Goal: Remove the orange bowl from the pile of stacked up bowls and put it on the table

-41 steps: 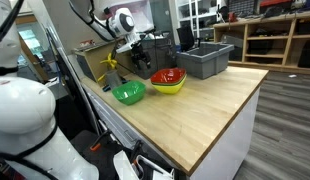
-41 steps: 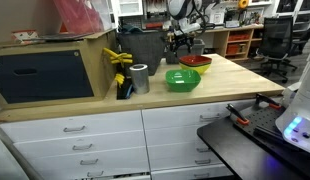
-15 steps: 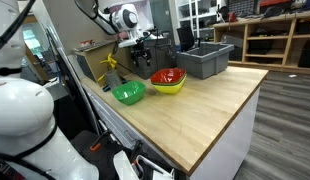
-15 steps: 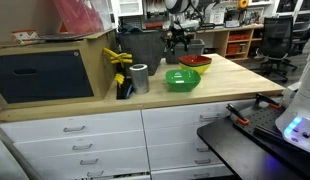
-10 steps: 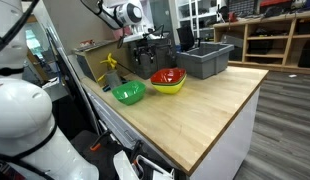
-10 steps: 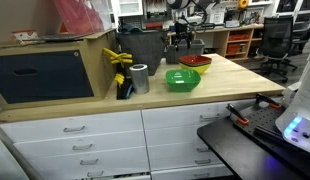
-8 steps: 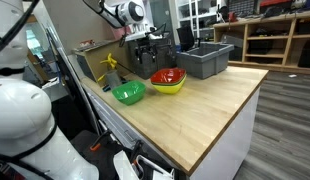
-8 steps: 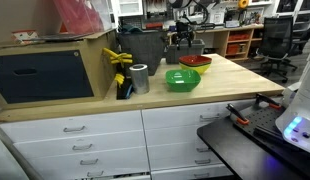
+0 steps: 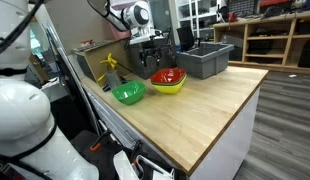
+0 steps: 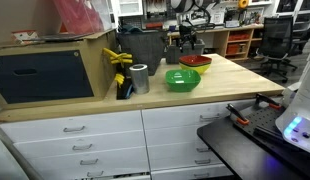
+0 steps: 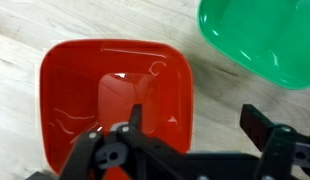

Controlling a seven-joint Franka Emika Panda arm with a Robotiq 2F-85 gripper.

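One glossy orange bowl (image 11: 90,85), rounded-square rim — gripper (image 11: 195,125) spread apart above it.

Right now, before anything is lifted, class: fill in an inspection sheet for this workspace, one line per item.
Surface: table, light wood.
Job's things: orange bowl sits topmost in the pile of stacked up bowls, not yet lifted.
Clutter: green bowl, grey bin, metal can.
Grippers: gripper open above the orange bowl; one of its fingers is over the inside, the other beyond the rim.
Cables: black ones along the white robot arm.
Surroundings: white drawers, shelving.
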